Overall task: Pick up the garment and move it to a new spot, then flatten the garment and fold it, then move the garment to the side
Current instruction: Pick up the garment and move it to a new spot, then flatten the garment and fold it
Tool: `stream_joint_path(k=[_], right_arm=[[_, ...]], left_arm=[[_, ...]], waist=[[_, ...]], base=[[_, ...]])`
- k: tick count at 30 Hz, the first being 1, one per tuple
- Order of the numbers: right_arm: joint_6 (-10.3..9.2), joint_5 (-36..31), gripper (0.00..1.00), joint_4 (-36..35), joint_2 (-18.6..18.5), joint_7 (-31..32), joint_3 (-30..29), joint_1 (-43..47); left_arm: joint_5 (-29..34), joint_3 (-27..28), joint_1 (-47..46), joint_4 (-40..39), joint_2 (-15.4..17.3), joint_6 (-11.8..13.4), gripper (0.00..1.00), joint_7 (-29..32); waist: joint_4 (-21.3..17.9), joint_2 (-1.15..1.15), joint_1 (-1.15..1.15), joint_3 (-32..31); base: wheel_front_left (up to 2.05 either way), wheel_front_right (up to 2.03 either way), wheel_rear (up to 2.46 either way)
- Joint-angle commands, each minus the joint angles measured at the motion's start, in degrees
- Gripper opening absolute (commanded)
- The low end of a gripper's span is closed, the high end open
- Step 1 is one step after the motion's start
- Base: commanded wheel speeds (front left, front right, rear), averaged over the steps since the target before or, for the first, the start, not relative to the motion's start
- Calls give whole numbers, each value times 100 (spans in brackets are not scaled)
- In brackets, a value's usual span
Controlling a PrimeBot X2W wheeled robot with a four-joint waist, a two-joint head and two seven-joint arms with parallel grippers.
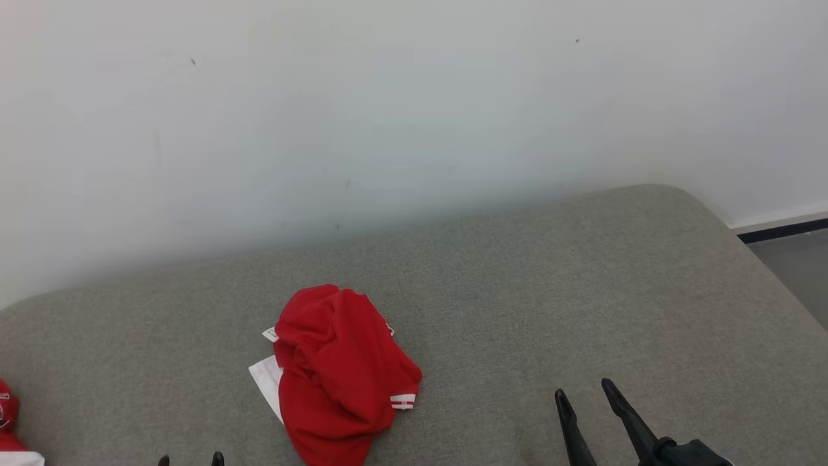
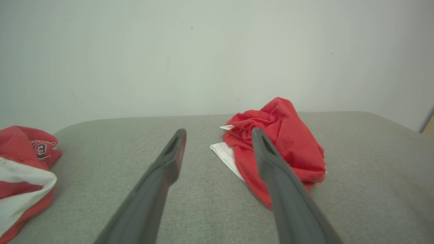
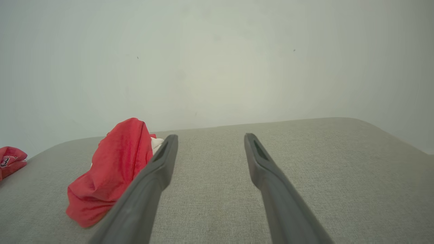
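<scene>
Here: one crumpled red garment [image 1: 339,369] with white trim lies on the grey cushion [image 1: 582,291] between the grippers. Left gripper [image 1: 191,459] and right gripper [image 1: 584,388] both stand spread wide, empty, clear of the cloth. Second red shirt [image 1: 6,421] at far left.

Wide-open left gripper [image 1: 191,459] near the left side of the red garment [image 1: 339,375], holding nothing, right gripper [image 1: 583,388] well right of it, jaws spread wide, empty, both pointing forward
</scene>
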Motion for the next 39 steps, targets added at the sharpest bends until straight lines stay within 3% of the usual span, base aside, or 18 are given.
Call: stream_joint_path(k=[1, 10, 32, 39], right_arm=[[2, 21, 100, 29, -31, -3, 12, 37], [2, 44, 100, 65, -24, -3, -6, 39], [2, 66, 100, 25, 12, -3, -60, 31], [2, 78, 100, -19, -19, -2, -122, -93]], left_arm=[[83, 56, 73, 56, -39, -68, 100, -33], [268, 235, 78, 177, -218, -331, 100, -33], [452, 377, -75, 241, -432, -706, 100, -34], [203, 55, -569, 638, -467, -1084, 100, -34]], waist=[[33, 0, 1, -10], [100, 0, 1, 1], [360, 0, 1, 83], [601, 0, 1, 335]], base=[[0, 0, 0], [0, 0, 0], [0, 0, 0], [0, 0, 0]])
